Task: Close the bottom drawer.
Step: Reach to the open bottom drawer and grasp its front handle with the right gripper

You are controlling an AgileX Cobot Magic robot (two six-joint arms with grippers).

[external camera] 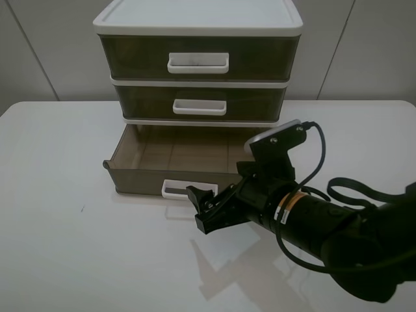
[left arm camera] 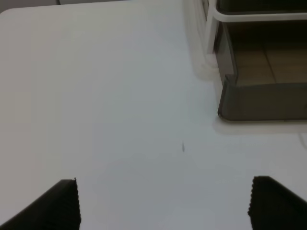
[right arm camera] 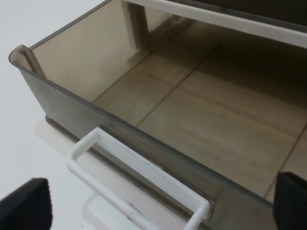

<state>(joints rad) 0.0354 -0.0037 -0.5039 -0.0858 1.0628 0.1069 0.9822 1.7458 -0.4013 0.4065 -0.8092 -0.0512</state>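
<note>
The bottom drawer (external camera: 172, 162), smoky brown and empty, is pulled out of the white-framed three-drawer unit (external camera: 198, 26). Its white loop handle (external camera: 185, 189) faces the front. My right gripper (external camera: 207, 209) is open and empty, right in front of the handle and slightly to its right, apart from it. In the right wrist view the drawer (right arm camera: 192, 120) and handle (right arm camera: 134, 177) fill the frame, with the right gripper (right arm camera: 158, 206) spread wide on either side. My left gripper (left arm camera: 165, 206) is open and empty above bare table, with the drawer's left corner (left arm camera: 259, 100) ahead. The left arm is out of the exterior view.
The middle drawer (external camera: 200, 104) and top drawer (external camera: 198, 60) are shut. The unit stands at the back of a white table (external camera: 71, 247). The right arm's cable (external camera: 318, 162) loops beside the drawer's right end. A small dark speck (external camera: 82, 208) marks the table on the left.
</note>
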